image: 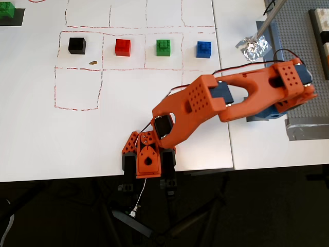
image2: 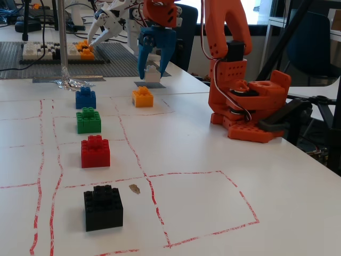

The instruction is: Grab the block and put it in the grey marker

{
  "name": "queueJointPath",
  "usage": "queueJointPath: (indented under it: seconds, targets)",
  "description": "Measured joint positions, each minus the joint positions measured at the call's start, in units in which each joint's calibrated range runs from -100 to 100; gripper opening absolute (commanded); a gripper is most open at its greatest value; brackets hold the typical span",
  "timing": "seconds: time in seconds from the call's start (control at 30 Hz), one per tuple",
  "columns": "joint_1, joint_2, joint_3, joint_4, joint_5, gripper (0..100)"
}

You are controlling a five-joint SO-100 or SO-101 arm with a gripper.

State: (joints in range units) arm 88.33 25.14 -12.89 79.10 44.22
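In the fixed view my gripper [image2: 153, 68] has blue fingers [image2: 143, 56] that come down on both sides of the small white block [image2: 153, 74]. They look shut on it. The block is upright, on or just above the dark-grey marker [image2: 147, 85] at the far end of the table. In the overhead view the gripper [image: 275, 109] is at the right, beside the grey baseplate [image: 303, 62]. The arm hides the block and the marker there.
An orange brick [image2: 142, 97] sits just in front of the marker. Black [image: 77, 46], red [image: 123, 47], green [image: 163, 47] and blue [image: 204, 49] bricks stand in a row inside red-lined cells. A foil-footed pole [image: 253, 47] and a grey tape strip [image: 308, 129] are near the gripper.
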Motion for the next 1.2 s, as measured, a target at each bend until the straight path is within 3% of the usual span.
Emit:
queueJointPath:
  seconds: [0.2, 0.9, 1.2]
  targets:
    - [0.4, 2.6, -0.9, 0.0, 0.0, 2]
    - [1.1, 3.7, 1.7, -5.8, 1.0, 36]
    - [1.8, -3.6, 6.9, 1.5, 1.5, 39]
